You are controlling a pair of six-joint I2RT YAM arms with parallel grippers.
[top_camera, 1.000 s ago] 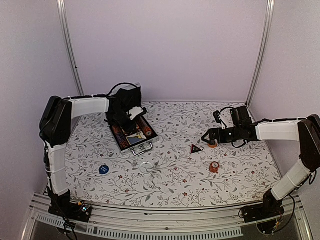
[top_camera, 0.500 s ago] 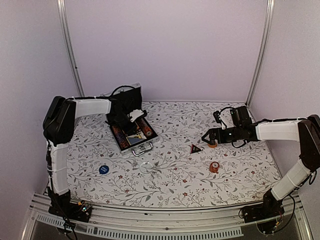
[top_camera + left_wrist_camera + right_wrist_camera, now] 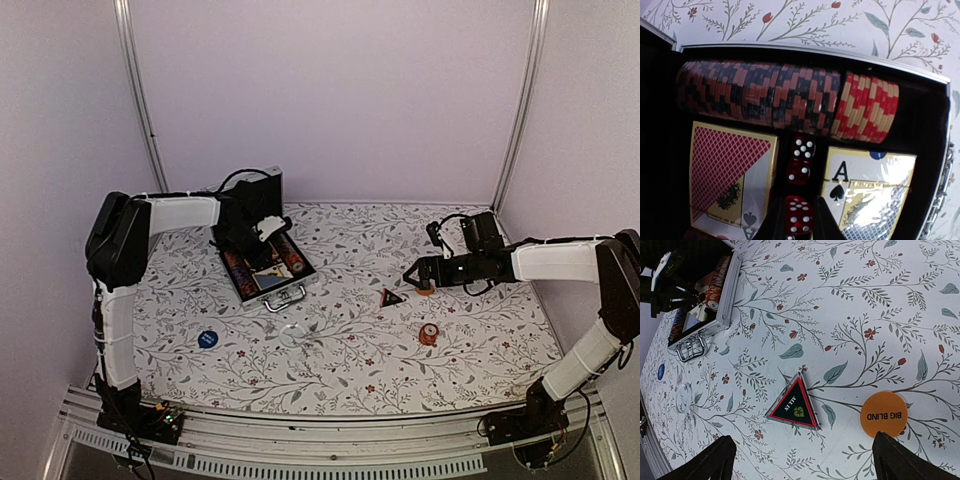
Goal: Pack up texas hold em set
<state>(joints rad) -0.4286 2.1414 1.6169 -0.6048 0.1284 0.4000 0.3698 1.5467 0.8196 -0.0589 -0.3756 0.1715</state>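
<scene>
The silver case (image 3: pixel 284 293) lies open at the back left, its lid standing behind it. In the left wrist view its rim (image 3: pixel 815 48) frames a row of reddish chips (image 3: pixel 760 95), two card decks (image 3: pixel 730 180) (image 3: pixel 870 195) and two red dice (image 3: pixel 801 160) in the slot between them. My left gripper (image 3: pixel 800 222) is down in that slot, shut on a third red die (image 3: pixel 799 215). My right gripper (image 3: pixel 807 460) hangs open above the table, over the triangular "ALL IN" token (image 3: pixel 794 406), with the orange "BIG BLIND" token (image 3: pixel 883 414) beside its right finger.
A blue round token (image 3: pixel 207 338) and a clear round token (image 3: pixel 291 333) lie on the patterned table in front of the case. Another orange token (image 3: pixel 428 333) sits nearer the front right. Purple walls close in the table on three sides.
The left wrist has shifted very slightly over the case, still shut on the die. The right arm has not moved.
</scene>
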